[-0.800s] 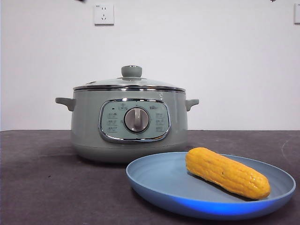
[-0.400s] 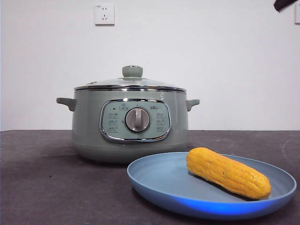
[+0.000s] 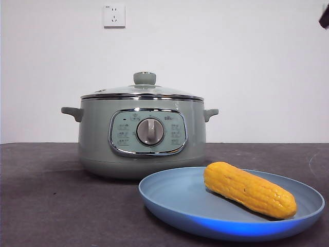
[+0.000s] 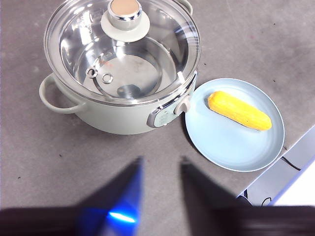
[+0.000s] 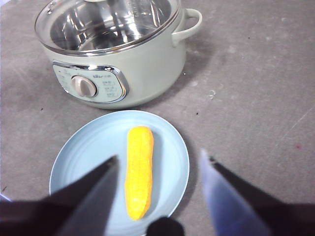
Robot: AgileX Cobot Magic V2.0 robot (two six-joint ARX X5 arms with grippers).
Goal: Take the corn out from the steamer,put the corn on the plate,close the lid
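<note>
Now | left gripper (image 4: 160,169) jaws apart, empty, high above table beside pot (image 4: 110,105) | right gripper (image 5: 160,169) jaws wide apart, empty, above plate (image 5: 170,157) beside pot | corn (image 3: 249,189) lay on plate, lid (image 3: 141,92) sat on pot | risk: descending arm could nudge plate, rolling corn off | wrist views showed pot empty; front view did not

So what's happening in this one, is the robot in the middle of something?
Nothing is being handled at this moment. The corn lies on the plate in front of the steamer, and the lid sits closed on the pot. Both arms are up above the table: the left pincer is open over the bare tabletop beside the steamer, and the right pincer is open above the plate and corn, holding nothing. All three steps of the task look done.
</note>
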